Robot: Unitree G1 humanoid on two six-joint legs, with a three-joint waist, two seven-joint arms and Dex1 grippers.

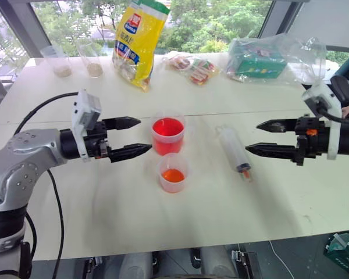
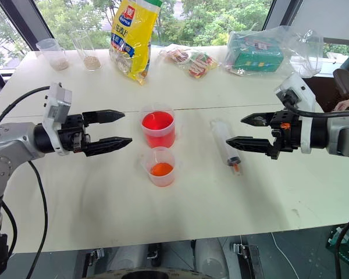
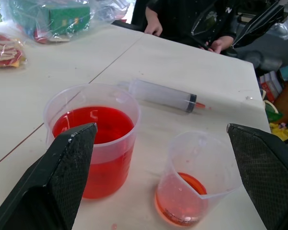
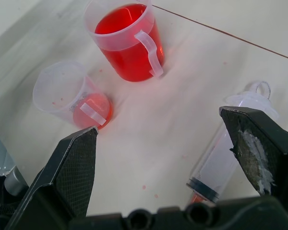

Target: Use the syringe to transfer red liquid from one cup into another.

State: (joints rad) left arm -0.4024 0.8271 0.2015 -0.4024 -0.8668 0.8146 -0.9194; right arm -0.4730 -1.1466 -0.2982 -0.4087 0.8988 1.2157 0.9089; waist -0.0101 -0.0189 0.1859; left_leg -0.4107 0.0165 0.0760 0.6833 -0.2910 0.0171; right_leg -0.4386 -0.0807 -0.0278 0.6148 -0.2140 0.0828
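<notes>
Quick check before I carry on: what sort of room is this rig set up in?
Probably an office or lab demo room, not a kitchen: a plain white table against big windows onto trees, snack packs such as a yellow bag at the far edge, and a person's hand seated across.

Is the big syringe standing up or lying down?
Lying down. The syringe rests flat on the table, free of both grippers, orange tip pointing toward the table's near edge, to the right of the two cups.

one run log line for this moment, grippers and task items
left gripper: open, empty | right gripper: open, empty | syringe: lying on table, untouched | larger cup: red liquid | smaller cup: shallow red
</notes>
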